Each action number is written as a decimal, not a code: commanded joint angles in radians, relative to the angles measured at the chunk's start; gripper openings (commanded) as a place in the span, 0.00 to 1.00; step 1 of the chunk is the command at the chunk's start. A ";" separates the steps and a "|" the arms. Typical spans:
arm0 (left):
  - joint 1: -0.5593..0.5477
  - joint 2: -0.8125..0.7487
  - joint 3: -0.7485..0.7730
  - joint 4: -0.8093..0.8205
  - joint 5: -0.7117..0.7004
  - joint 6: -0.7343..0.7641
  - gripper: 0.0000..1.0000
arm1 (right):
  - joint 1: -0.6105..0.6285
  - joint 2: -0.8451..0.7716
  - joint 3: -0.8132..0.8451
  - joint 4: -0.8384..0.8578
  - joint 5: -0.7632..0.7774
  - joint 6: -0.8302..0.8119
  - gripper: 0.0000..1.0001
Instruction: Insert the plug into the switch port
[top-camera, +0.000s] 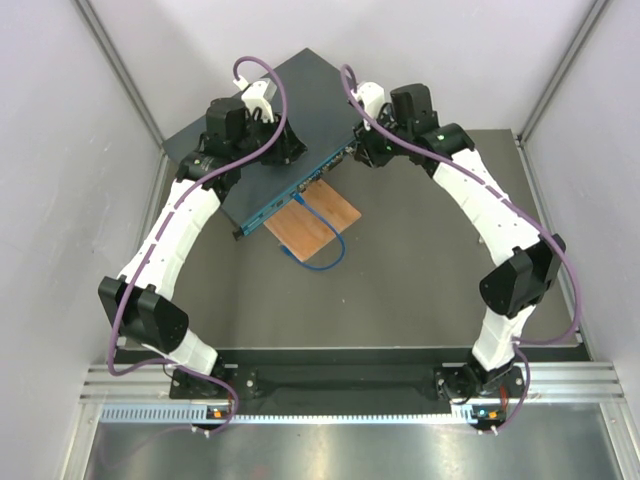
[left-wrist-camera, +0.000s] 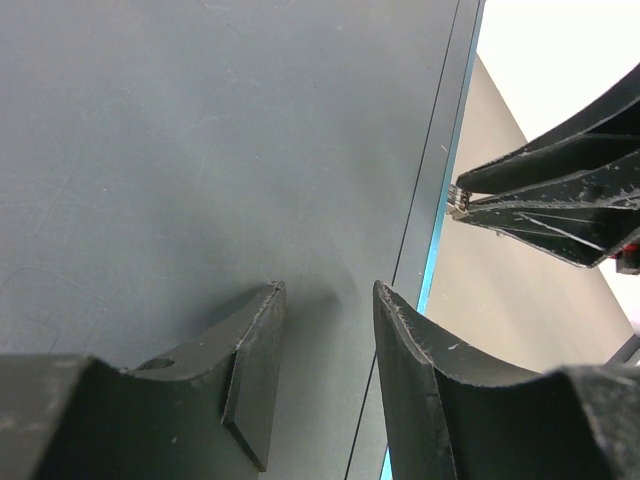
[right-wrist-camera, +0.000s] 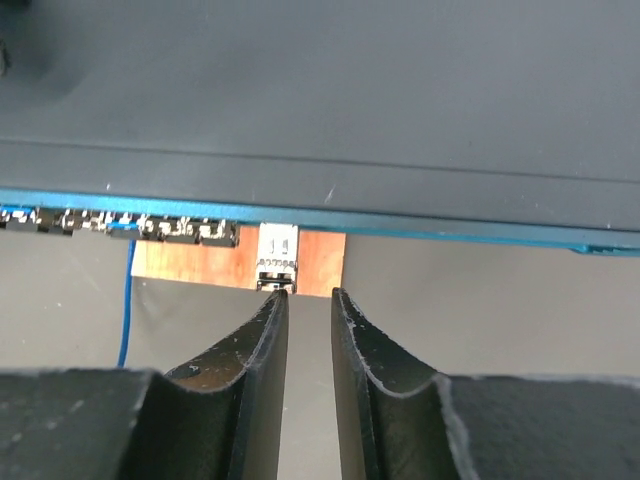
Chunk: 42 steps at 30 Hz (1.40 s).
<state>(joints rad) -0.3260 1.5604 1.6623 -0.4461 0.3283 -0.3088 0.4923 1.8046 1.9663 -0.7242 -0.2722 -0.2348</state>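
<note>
Right gripper (right-wrist-camera: 310, 297) narrowly apart by plug (right-wrist-camera: 277, 258), grip unclear, plug at port row (right-wrist-camera: 150, 228) of switch (right-wrist-camera: 320, 100), left gripper (left-wrist-camera: 330, 298) open above switch

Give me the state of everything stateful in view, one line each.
switch: lying flat, ports facing the wooden board.
plug: against the port face; seated or not, cannot tell.
blue cable: slack, looped by the board.
left hand: open, empty, over the switch top.
right hand: narrow gap, tips at the plug; grip unclear.
</note>
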 joint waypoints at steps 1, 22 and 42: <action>0.005 0.013 0.002 0.004 0.003 0.007 0.46 | -0.003 0.010 0.055 0.074 -0.016 0.038 0.23; 0.008 0.020 -0.003 0.003 0.005 0.004 0.46 | 0.002 0.064 0.078 0.241 -0.036 0.186 0.19; 0.015 0.036 0.004 -0.002 0.009 0.007 0.46 | 0.006 0.096 0.123 0.310 -0.050 0.312 0.18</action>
<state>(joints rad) -0.3210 1.5650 1.6623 -0.4347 0.3359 -0.3092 0.4877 1.9236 2.0254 -0.6918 -0.3077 0.0673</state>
